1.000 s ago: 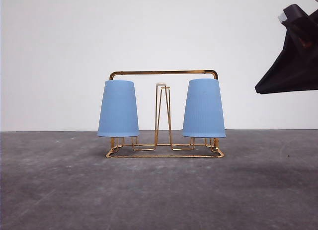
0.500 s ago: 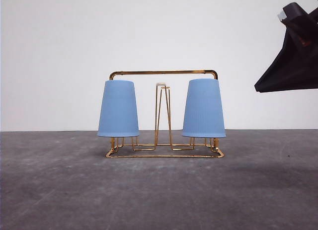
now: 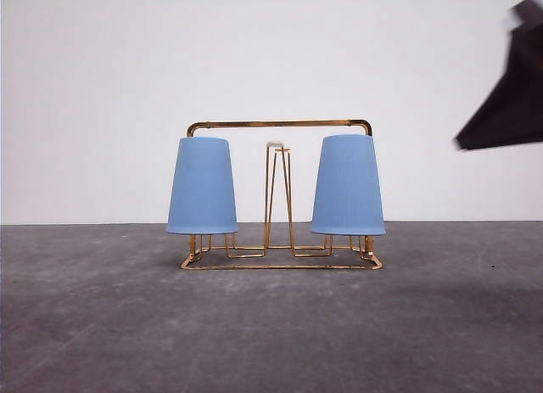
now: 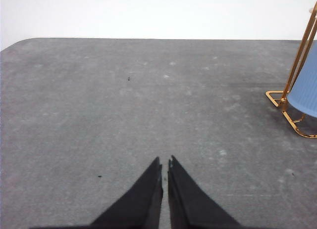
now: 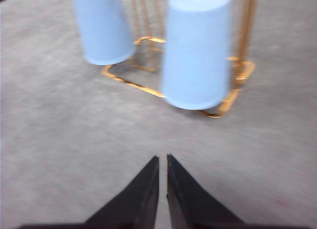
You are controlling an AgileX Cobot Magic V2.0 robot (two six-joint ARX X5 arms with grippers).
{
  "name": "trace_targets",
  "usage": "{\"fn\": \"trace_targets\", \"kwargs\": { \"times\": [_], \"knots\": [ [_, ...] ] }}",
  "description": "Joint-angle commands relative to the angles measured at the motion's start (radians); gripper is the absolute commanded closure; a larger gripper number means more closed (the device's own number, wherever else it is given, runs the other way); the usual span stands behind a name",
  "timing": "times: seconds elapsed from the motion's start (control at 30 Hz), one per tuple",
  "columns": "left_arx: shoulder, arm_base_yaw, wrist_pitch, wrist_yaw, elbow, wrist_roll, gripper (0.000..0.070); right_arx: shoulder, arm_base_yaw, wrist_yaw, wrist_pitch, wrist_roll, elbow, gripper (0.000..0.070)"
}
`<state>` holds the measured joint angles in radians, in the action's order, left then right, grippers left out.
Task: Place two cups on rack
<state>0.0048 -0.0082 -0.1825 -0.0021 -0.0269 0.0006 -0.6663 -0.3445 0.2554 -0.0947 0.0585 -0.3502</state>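
The left cup [image 3: 202, 186] is seen hung upside down over a prong at the left end of the gold wire rack [image 3: 280, 123], and the right cup [image 3: 348, 186] likewise at the right end; the white-tipped middle prongs [image 3: 277, 145] between them are bare. Both placements look done, so little is judged left to go wrong beyond a stray arm sweep. The thin rack would probably tip or slide if clipped, and the cups, seated loosely, could be knocked off.

The left gripper [image 4: 164, 164] is shown over the grey table [image 4: 124, 115], its fingers pressed together on nothing, with the rack's corner off to one side. The right gripper [image 5: 162, 162] is likewise closed and empty, the cups well ahead of it.

In the front view only a blurred dark wedge of the right arm [image 3: 509, 104] is caught at the right edge. How deep the prongs sit inside the cups is hidden by the cup walls.
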Motion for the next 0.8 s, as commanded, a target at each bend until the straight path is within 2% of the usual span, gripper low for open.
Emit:
{"fn": "trace_targets", "kwargs": {
  "times": [0.0,0.13,0.4,0.5,0.67,0.77],
  "knots": [
    [-0.001,0.002,-0.004,-0.002,0.014,0.01,0.07,0.062,0.026,-0.057,-0.062,-0.047,0.031,0.0675],
    [-0.001,0.002,-0.004,-0.002,0.014,0.01,0.07,0.25,0.116,-0.181,-0.079,-0.044,0.151,0.0675],
    [-0.001,0.002,-0.005,-0.002,0.014,0.01,0.07,0.563,0.269,-0.202,-0.074,0.002,0.326,0.0675],
    [-0.001,0.002,-0.004,-0.002,0.014,0.01,0.07,0.618,0.295,-0.216,-0.081,0.007,0.338,0.0675],
    [0.0,0.002,-0.005,-0.002,0.014,0.01,0.07,0.663,0.308,-0.291,-0.08,0.008,0.338,0.0675],
    [-0.001,0.002,-0.004,-0.002,0.014,0.01,0.07,0.663,0.307,-0.284,-0.08,0.012,0.338,0.0675]
  ]
}}
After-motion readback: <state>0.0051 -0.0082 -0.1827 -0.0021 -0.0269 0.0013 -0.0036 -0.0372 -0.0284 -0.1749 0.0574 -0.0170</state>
